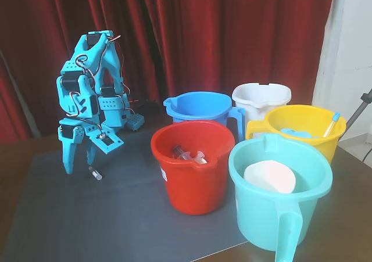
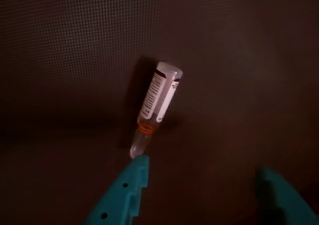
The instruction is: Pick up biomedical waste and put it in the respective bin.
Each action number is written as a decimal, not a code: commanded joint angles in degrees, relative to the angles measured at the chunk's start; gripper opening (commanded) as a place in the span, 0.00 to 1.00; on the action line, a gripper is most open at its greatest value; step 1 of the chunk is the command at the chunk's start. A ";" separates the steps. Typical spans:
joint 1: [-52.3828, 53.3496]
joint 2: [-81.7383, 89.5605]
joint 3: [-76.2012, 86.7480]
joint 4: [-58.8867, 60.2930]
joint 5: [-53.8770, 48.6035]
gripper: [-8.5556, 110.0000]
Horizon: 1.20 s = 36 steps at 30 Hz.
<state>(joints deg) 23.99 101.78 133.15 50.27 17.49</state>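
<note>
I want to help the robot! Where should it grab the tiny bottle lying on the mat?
Probably around the labelled middle of the vial, coming straight down from above. It lies flat on the mat, and the open gripper should pinch across its long sides; the thin neck looks slippery.

- A small labelled vial (image 2: 158, 101) lies tilted on a dark woven mat (image 2: 75, 45), its narrow clear neck pointing down-left.
- One turquoise finger (image 2: 124, 195) of the gripper (image 2: 209, 180) nearly touches the neck; the other finger (image 2: 284, 197) stands well apart, jaws spread wide.
</note>
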 commanded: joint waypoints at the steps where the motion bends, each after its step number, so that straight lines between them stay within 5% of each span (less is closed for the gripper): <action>1: -0.44 1.67 -0.62 -0.26 0.18 0.20; 36: -4.83 1.58 6.06 -11.95 1.93 0.19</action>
<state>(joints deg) 19.34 101.78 139.57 38.76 19.42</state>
